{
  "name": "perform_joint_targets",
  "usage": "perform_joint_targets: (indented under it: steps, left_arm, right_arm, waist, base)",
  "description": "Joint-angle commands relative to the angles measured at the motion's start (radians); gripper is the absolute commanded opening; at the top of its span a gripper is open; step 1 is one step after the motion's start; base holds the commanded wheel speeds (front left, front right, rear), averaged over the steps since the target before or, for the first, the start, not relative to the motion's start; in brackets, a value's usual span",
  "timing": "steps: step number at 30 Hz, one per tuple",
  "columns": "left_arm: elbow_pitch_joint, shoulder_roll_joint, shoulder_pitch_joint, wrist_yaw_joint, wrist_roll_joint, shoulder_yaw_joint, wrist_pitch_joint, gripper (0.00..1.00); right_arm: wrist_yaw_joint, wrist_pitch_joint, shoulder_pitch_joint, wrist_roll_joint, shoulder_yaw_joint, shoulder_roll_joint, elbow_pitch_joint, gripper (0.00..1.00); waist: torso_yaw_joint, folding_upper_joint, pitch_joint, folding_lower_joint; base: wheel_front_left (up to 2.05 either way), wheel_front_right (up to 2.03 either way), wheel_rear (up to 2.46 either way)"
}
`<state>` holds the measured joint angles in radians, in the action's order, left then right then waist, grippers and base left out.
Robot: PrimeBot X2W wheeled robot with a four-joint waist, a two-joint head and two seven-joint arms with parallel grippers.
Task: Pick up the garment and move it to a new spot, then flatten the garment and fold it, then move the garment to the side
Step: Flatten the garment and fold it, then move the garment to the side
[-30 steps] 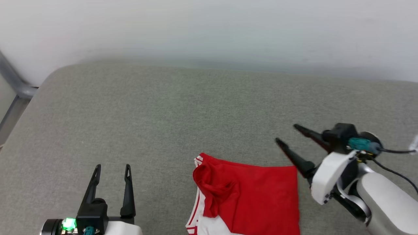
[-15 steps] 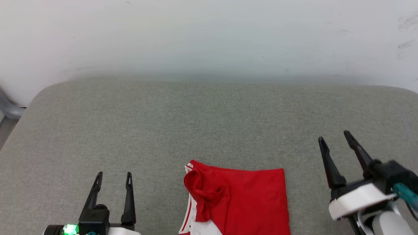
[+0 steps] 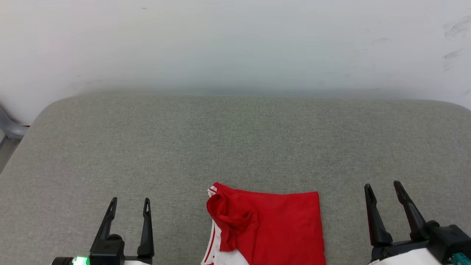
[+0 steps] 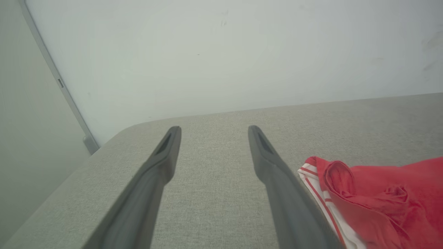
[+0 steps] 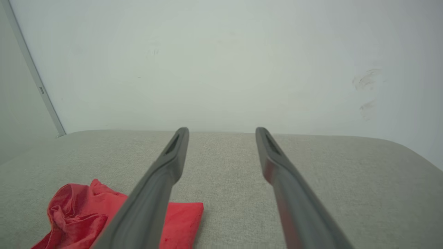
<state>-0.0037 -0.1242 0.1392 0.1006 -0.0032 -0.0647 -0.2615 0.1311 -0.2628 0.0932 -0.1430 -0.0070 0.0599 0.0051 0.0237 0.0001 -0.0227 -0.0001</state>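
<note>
The garment (image 3: 272, 228), red with a white, red-striped edge at its left, lies folded on the grey cushion (image 3: 235, 147) near the front edge; its lower part runs out of the head view. My left gripper (image 3: 128, 206) stands open at the lower left, well apart from the garment. Open as well, my right gripper (image 3: 382, 189) is at the lower right, a short way off the garment's right edge. In the left wrist view the garment (image 4: 377, 207) lies right of my open left gripper (image 4: 211, 133). The right wrist view has the garment (image 5: 90, 214) lower left of my open right gripper (image 5: 221, 135).
A pale wall (image 3: 235, 44) rises directly behind the cushion. A grey metal bar (image 3: 9, 129) stands at the far left past the cushion's rounded corner. The cushion's right back corner (image 5: 408, 152) also rounds off.
My right gripper has drawn back from above the garment's right edge to the lower right, fingers now pointing up. The camera has shifted, so the whole picture moved. The left gripper stayed.
</note>
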Motion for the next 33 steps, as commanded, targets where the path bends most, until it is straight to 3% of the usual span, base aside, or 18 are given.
perform_joint_targets:
  steps: [1,26,33]
  left_arm:
    - [-0.003,-0.006,0.009,0.000,-0.002,-0.005,-0.005,1.00]
    - [0.000,-0.014,0.013,0.011,-0.006,-0.006,-0.005,1.00]
    - [0.001,-0.011,0.006,0.011,-0.006,-0.008,-0.005,1.00]
  right_arm:
    - [-0.001,-0.002,0.022,-0.007,-0.008,-0.007,-0.008,1.00]
    - [-0.001,-0.002,0.043,-0.036,-0.007,-0.012,0.019,1.00]
    - [-0.001,-0.001,-0.040,-0.030,-0.032,-0.006,0.003,1.00]
  waist:
    - [0.001,-0.0001,-0.001,0.0001]
    - [0.008,-0.0001,-0.009,0.0001]
    - [0.015,-0.0001,-0.007,0.0001]
  base:
    - [0.00,0.00,0.00]
    - [0.00,0.00,0.00]
    - [0.00,0.00,0.00]
